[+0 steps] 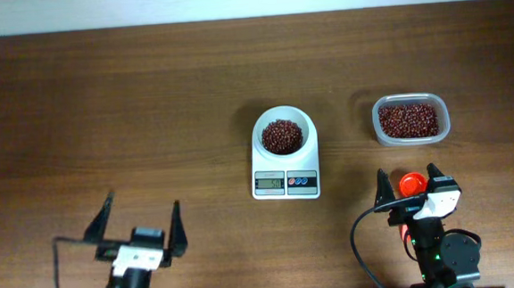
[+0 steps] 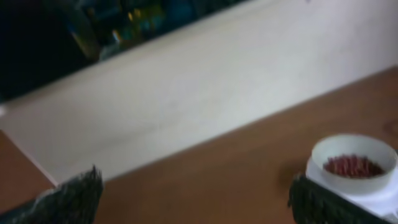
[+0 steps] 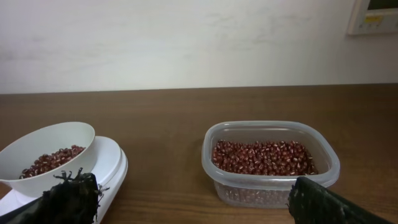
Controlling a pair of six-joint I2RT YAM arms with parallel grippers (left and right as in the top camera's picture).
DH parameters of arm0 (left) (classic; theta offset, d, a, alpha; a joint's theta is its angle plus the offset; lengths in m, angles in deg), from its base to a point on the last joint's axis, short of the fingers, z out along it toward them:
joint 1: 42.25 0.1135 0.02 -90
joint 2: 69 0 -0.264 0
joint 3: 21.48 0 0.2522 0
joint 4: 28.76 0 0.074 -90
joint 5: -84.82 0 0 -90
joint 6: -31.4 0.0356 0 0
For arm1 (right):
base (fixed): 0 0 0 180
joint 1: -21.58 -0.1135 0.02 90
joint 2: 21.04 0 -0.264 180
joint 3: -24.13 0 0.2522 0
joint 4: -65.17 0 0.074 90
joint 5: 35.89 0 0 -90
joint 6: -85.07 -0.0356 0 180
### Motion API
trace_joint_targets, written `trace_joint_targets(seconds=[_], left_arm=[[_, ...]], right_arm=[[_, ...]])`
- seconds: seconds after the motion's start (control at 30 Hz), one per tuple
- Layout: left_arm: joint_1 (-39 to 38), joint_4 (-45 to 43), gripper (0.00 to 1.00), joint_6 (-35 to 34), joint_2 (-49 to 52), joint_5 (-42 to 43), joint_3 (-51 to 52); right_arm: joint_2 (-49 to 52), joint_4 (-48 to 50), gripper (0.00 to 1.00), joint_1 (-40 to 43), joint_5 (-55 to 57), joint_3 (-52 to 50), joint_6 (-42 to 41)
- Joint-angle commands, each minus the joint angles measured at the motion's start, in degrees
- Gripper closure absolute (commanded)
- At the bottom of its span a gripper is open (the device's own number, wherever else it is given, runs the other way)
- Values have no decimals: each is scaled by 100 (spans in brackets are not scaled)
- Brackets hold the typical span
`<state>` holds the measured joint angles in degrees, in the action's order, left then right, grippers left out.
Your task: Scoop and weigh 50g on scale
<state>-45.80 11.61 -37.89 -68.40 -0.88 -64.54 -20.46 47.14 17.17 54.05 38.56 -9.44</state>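
The white scale (image 1: 285, 183) stands mid-table with its round white bowl (image 1: 282, 132) holding a heap of red-brown beans (image 1: 282, 137). More beans (image 1: 408, 119) fill a clear tub (image 1: 443, 124) to its right. My right gripper (image 1: 407, 172) is open in front of the tub, and from overhead a small red round object (image 1: 409, 185) shows between its fingers. The right wrist view shows this gripper (image 3: 189, 186) empty, the tub (image 3: 270, 180) ahead and the bowl (image 3: 50, 146) at left. My left gripper (image 1: 143, 203) is open and empty at the front left. In the left wrist view the left gripper (image 2: 194, 180) has the bowl (image 2: 353, 149) far right.
A pale wall (image 3: 186, 37) runs behind the table's far edge. Bare wood (image 1: 103, 109) covers the table's left half and back. A black cable (image 1: 361, 245) loops beside the right arm's base.
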Motion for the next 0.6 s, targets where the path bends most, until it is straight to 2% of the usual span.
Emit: trace_joint_targets(seconds=[0.0,0.13,0.33,0.37,0.43,0.47,0.57], left_arm=[[35,-988,1,-55,-24,44,1062],[35,-2135,1,-55,-24,44,2100],[35,-2323,1,-57,-24,42,2455],[35,-2345,1,-131,-24,39,2465],[35,-2446,1,-944,-24,-140,2485],[35,-2463,1,-1104,-24,-175,2520],[35,-2653,1,-1102,-26,-358,2883]], right_arm=[[-37,-28,1,-46,-28,-35,4],[-39,-28,1,-46,-28,-35,4],[-39,-28,1,-46,-28,-35,4],[-39,-28,1,-46,-28,-35,4],[-39,-28,1,-46,-31,-35,4],[-37,-28,1,-46,-28,-35,4],[-39,-28,1,-46,-28,-35,4]])
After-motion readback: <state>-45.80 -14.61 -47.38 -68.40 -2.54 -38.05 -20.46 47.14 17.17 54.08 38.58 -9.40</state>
